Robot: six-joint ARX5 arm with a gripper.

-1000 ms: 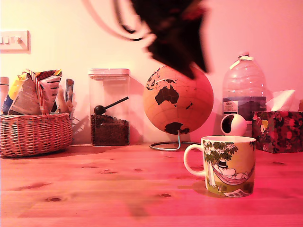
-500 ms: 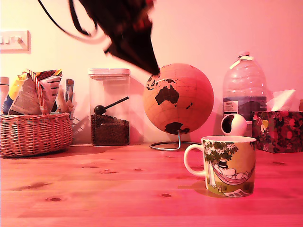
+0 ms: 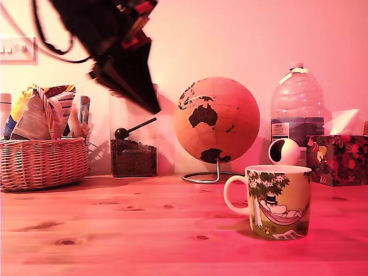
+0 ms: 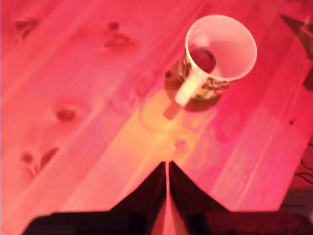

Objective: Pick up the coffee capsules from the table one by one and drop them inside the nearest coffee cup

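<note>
The table fills the lower half of the exterior view, bare pine with dark knots. On it, in the lower right of that view, stands the mug, upright, with its handle turned to the exterior view's left. The wrist view looks down into the mug, and one dark capsule lies at the bottom. No other capsule shows on the wood in either view.

The gripper hangs high in the upper left of the exterior view, well apart from the mug and well above the table. It is tilted, with its tip pointing down toward the exterior view's right. In the wrist view its two fingers are pressed together with only a thin slit between them, and nothing is held.

Along the far edge, from the exterior view's left, stand a basket stuffed with packets, a clear jar with a scoop, a globe, a small white round object, a bottle and a tissue box. A switch sits on the wall at the upper left.
</note>
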